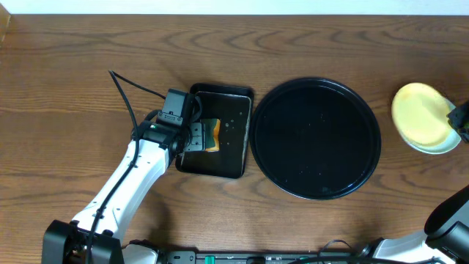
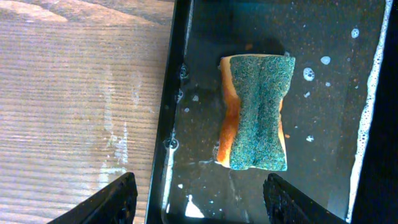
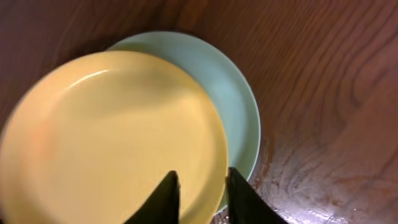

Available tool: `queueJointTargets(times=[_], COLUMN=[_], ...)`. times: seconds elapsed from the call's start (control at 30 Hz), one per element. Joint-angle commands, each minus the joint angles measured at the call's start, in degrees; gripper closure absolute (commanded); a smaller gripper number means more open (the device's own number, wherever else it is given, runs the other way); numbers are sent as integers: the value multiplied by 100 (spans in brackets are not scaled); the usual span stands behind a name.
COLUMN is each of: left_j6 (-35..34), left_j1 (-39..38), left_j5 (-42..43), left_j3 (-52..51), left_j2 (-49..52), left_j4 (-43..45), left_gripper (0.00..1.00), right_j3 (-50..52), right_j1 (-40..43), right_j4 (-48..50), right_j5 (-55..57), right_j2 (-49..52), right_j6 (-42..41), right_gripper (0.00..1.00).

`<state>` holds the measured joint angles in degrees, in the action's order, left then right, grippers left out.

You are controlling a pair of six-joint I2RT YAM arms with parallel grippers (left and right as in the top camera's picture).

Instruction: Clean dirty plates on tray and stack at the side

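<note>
Tabletop (image 1: 73,59): sponge (image 2: 258,112) in rectangular tray (image 1: 229,160); plates (image 3: 112,143)

One pale yellow round plate (image 3: 112,143) and one pale mint-green round plate (image 3: 239,99), both plain, no pattern. The large round glossy tray (image 1: 316,139) is solid black, and so is the small rectangular tray (image 2: 323,37), just flecked with white suds (image 2: 324,60). The rectangular sponge (image 2: 258,112) is orange with a speckled teal-green top; the wooden table (image 1: 73,66) is brown with wavy grain.
</note>
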<state>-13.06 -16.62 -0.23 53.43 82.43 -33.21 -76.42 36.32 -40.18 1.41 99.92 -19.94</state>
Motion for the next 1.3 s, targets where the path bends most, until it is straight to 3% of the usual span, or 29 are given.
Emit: queueJointTargets(times=[0.0,0.2,0.37,0.4,0.47,0.67,0.73,0.77,1.0,1.27], left_j6=[37,35,28,-15,-92,-94,-219,-326,-474,-455], left_j1=[-17,105,529,629,824,1023,1023,1025,1016,1005], left_j5=[-85,-337,-350,-350,-345,-227,-81,-37,-24,-17], left_j3=[107,111,125,125,125,125,125,125,107,-505], left_j2=[-15,-92,-365,-409,-476,-487,-496,-498,-654,-2363], left_j4=[-15,4,164,210,245,-411,-883,-1099,-1985,-1641], left_gripper=[34,34,33,27,23,19,19,19,19,19], right_j3=[-24,-24,-24,-24,-24,-24,-24,-24,59,1762], right_j1=[24,-195,-791,-942,-1270,-2017,-2177,-2251,-2673,-3051], right_j4=[-9,-44,-127,-157,-212,-905,-1161,-1276,-1991,-1137], right_j5=[-149,-1360,-1993,-1987,-1987,-1794,-1510,-1360,-741,-518], right_j2=[39,39,35,26,2,-245,-382,-472,-1412,-3375], right_j6=[31,734,1491,1615,1838,1967,1893,1845,1764,1733], right_gripper=[73,69,60,57,54,33,5,1,1,1])
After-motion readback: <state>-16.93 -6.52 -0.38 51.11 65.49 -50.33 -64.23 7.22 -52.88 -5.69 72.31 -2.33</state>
